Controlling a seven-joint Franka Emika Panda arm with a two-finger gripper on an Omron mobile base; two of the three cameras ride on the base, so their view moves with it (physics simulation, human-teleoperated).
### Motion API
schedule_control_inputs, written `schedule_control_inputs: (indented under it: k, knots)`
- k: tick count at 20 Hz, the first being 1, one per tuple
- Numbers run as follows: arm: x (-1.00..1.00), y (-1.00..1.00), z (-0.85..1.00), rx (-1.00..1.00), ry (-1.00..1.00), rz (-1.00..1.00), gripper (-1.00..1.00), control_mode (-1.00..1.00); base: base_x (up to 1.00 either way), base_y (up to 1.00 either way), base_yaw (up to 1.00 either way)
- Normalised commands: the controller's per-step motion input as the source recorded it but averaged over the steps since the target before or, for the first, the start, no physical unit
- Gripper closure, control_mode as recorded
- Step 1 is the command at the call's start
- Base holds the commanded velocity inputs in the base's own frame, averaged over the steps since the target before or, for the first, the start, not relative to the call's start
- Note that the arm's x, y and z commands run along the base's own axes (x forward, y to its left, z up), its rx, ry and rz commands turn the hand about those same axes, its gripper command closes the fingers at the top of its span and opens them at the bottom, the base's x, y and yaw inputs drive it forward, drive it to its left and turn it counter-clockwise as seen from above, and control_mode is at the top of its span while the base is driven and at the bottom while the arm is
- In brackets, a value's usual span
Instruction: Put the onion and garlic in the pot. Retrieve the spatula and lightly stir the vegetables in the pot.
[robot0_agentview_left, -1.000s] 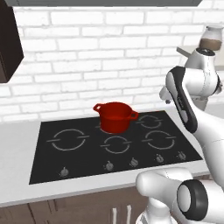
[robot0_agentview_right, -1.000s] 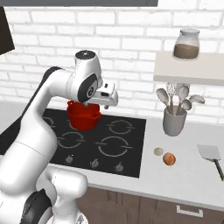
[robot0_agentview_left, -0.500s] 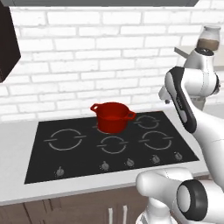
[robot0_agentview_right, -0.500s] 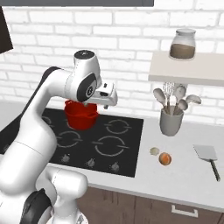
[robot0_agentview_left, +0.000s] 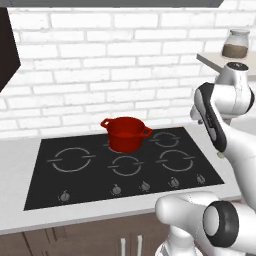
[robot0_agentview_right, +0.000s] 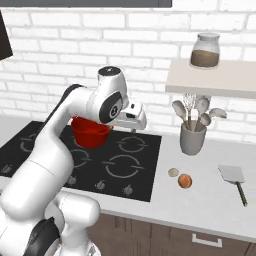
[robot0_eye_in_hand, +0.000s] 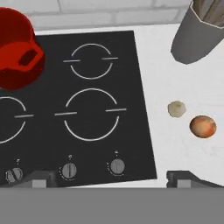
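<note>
Hand view looks straight down on the cooktop (robot0_eye_in_hand: 78, 105) and the pale counter (robot0_eye_in_hand: 183, 78) beside it, which suits a search for the first thing to pick up. The claw (robot0_eye_in_hand: 116, 178) has its two tips spread wide apart at the bottom edge, with nothing between them. The pot (robot0_eye_in_hand: 15, 48) sits at the middle of the cooktop's back edge, apparently empty and ready to receive. The onion (robot0_eye_in_hand: 203, 126), orange-tan, lies on the counter just beside a smaller pale bulb, likely the garlic (robot0_eye_in_hand: 176, 109); both are well apart from the pot. Right base view adds what the hand camera misses: the spatula (robot0_agentview_right: 233, 176) lying flat further along the counter, past the utensil cup (robot0_agentview_right: 193, 137), under a shelf (robot0_agentview_right: 215, 82) carrying a jar (robot0_agentview_right: 204, 51).
</note>
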Motion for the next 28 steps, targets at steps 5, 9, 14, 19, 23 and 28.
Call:
schedule_control_inputs:
  k: [5, 9, 14, 19, 23, 28]
  knots:
    - [0.2, -0.9, -0.98, -0.19, 0.13, -0.25, -1.0, -1.0, 0.0, 0.0, 0.0]
    - [0.69, -0.81, -0.72, -0.06, 0.09, -0.07, -1.0, -1.0, 0.0, 0.0, 0.0]
    - [0.68, -0.63, -0.48, 0.01, 0.05, 0.0, -1.0, -1.0, 0.0, 0.0, 0.0]
    - [0.32, -0.64, -0.71, 0.0, 0.14, -0.02, -1.0, -1.0, 0.0, 0.0, 0.0]
    - [0.41, -0.33, -0.64, 0.0, 0.16, -0.01, -1.0, -1.0, 0.0, 0.0, 0.0]
    - [0.23, -0.12, -0.38, 0.0, 0.05, 0.0, -1.0, -1.0, 0.0, 0.0, 0.0]
